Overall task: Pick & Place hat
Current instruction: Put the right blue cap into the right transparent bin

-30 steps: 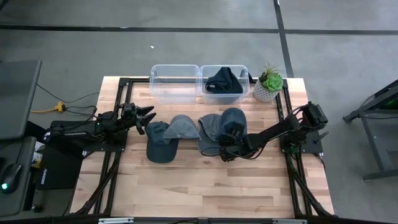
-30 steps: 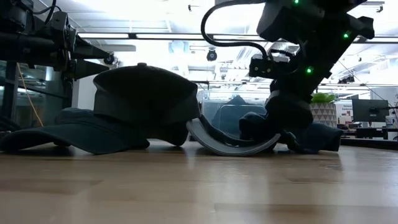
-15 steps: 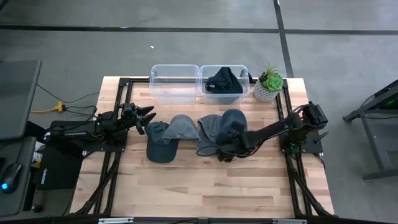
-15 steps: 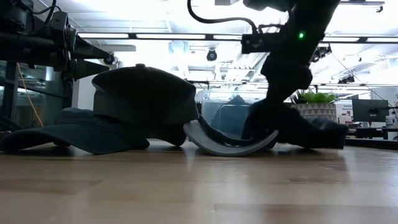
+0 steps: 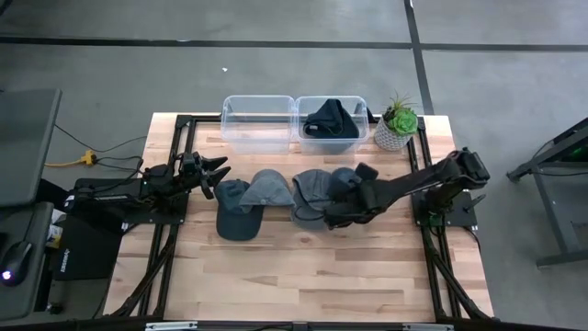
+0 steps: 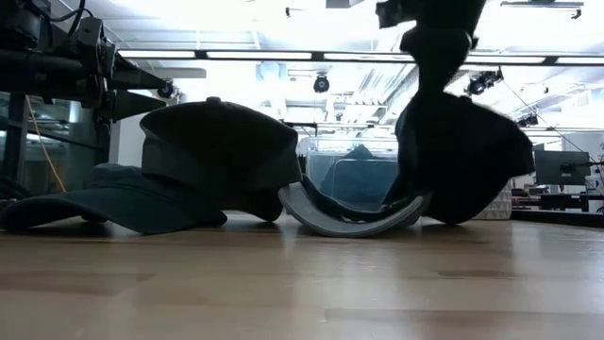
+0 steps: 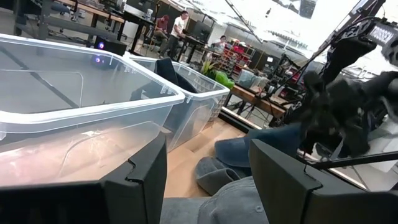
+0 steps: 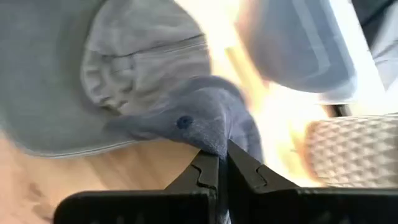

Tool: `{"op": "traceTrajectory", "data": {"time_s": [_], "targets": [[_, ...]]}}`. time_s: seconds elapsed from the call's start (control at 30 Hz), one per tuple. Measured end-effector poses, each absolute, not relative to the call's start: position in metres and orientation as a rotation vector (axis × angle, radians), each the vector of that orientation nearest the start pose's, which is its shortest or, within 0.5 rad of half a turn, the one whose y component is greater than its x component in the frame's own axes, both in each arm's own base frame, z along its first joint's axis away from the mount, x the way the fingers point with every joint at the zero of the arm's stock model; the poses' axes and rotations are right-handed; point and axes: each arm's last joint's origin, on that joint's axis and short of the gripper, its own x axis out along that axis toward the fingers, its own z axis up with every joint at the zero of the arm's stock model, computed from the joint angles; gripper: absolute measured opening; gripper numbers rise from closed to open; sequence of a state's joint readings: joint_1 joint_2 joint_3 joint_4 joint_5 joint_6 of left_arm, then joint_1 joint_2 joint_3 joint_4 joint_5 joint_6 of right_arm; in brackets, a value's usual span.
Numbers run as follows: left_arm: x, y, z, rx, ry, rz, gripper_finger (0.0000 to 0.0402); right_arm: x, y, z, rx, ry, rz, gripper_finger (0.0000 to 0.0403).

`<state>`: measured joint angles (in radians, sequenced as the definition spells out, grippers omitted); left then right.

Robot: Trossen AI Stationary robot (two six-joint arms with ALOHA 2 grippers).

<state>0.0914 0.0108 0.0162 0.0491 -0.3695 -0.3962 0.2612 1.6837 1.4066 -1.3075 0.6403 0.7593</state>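
A dark blue hat hangs bunched under my right gripper, which is shut on it right of the table's middle. Beside it a grey-blue cap lies upside down on its crown, brim toward the near edge. A grey hat and a dark navy cap lie on the wood to its left. My left gripper stands open just left of these caps, touching nothing. Another dark hat lies in the right bin. My right gripper pinches a fold of the dark blue hat's crown cloth, close to its top button, between its two fingertips. The hat hangs bunched below the fingers; I cannot tell whether its lower end still touches the table.
Two clear bins stand side by side at the table's far edge, with a potted plant to their right. Bare wood fills the table's near half.
My right gripper has taken hold of the dark blue hat and risen. The hat, which lay flat on the table, is drawn up by its crown and now hangs bunched. The grey-blue cap beside it has stayed put.
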Motion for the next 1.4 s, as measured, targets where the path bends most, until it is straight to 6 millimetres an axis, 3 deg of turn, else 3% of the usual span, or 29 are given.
{"op": "traceTrajectory", "data": {"time_s": [0.47,0.73,1.03,1.4], "targets": [[0.094,0.019,0.173,-0.397,-0.145,0.443,0.0193,0.291,0.032,0.372,-0.087,1.085,-0.804,0.0001],[0.094,0.019,0.173,-0.397,-0.145,0.443,0.0193,0.287,-0.002,0.418,-0.052,1.015,-0.765,0.0000],[0.094,0.019,0.173,-0.397,-0.145,0.443,0.0193,0.275,-0.044,0.455,-0.160,0.988,-0.736,0.0000],[0.094,0.019,0.173,-0.397,-0.145,0.442,0.0193,0.263,-0.091,0.478,-0.270,0.969,-0.602,0.0000]]}}
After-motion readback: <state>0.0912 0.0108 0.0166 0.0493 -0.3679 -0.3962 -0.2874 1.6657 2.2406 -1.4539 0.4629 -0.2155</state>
